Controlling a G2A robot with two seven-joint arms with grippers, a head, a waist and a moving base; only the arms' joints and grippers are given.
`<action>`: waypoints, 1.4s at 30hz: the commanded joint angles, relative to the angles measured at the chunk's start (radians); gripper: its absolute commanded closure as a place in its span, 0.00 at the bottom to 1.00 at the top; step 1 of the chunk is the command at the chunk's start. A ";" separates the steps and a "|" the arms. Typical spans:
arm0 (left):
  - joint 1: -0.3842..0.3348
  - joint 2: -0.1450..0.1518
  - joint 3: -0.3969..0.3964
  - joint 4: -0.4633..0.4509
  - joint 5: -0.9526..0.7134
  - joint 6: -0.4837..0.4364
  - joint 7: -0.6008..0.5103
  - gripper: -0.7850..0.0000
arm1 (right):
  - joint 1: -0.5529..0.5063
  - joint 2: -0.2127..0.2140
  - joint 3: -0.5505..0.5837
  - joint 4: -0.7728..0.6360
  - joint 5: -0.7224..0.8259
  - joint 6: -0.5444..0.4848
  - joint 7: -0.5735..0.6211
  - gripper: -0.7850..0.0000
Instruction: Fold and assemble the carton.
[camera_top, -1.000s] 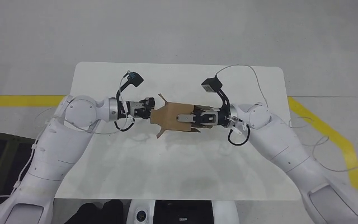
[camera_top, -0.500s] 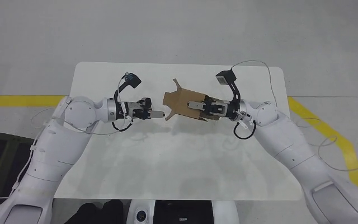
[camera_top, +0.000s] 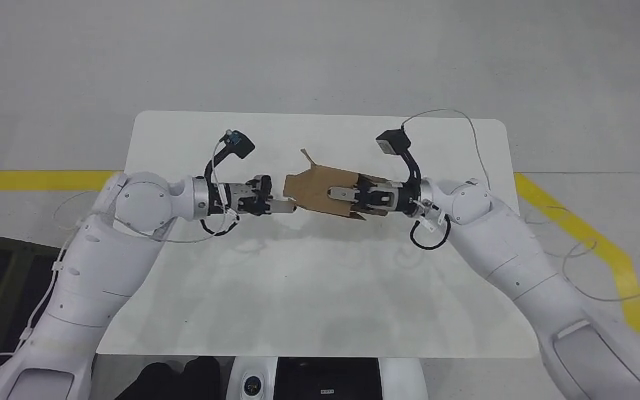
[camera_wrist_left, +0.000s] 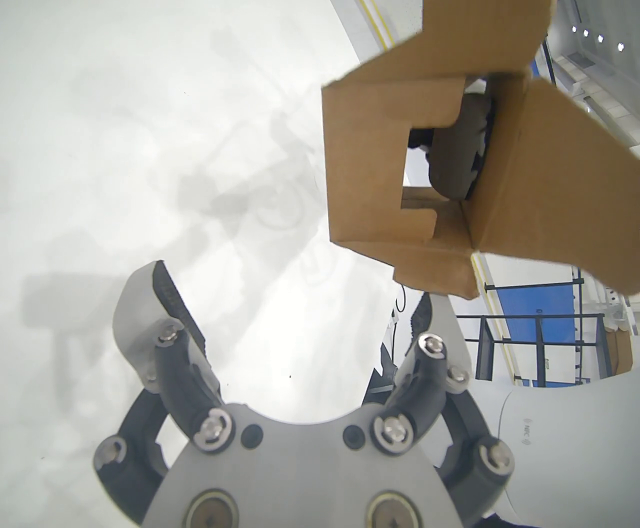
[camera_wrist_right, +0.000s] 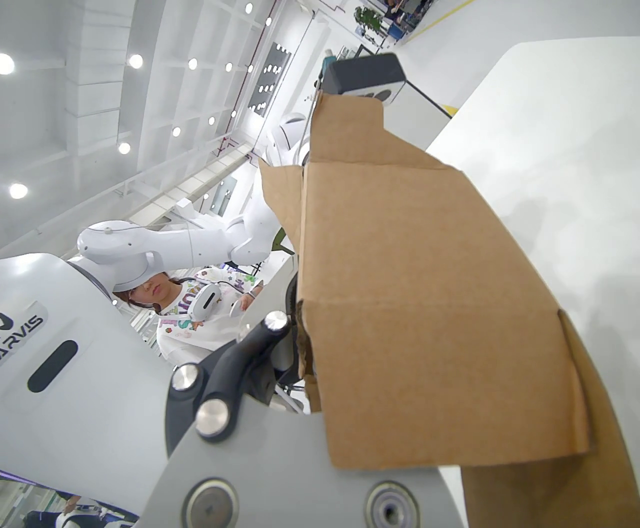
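Plainly, the carton (camera_top: 318, 188) is bare brown cardboard on every face that shows, marked by creases and cut flaps. It hangs in the air over the far middle of the white table (camera_top: 300, 290), lying sideways between the two arms, with its shadow on the tabletop beneath. The right gripper (camera_top: 347, 193) has hold of it from the right end. In the top view one finger lies along the upper wall. The left wrist view looks through the open end at a dark pad (camera_wrist_left: 452, 150) pressed against the inside, so the right claw is closed tight on a wall of the carton. In the right wrist view the carton (camera_wrist_right: 425, 310) covers the fingertips. The open end faces the left gripper (camera_wrist_left: 295, 300), whose claw is spread wide with nothing between its fingers (camera_wrist_left: 167, 295). The tip of the other finger sits just beneath the lowest flap, and whether it touches cannot be told. Flaps splay outward at that end, one pointing toward the table's far edge. Beside the table a yellow line (camera_top: 40, 180) runs across the grey floor, and a blue panel (camera_wrist_left: 520, 302) behind dark railings stands in the room beyond.
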 joint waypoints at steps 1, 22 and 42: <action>-0.005 -0.001 0.002 0.004 -0.004 0.003 0.001 0.00 | 0.003 -0.005 -0.009 -0.007 0.001 0.006 0.006 1.00; -0.002 0.000 0.011 -0.007 -0.041 -0.014 -0.018 0.00 | 0.047 -0.042 -0.060 0.029 -0.002 0.016 0.016 1.00; -0.051 -0.003 -0.002 0.120 0.011 0.024 0.075 0.00 | -0.034 0.025 -0.018 -0.066 0.104 0.185 0.185 1.00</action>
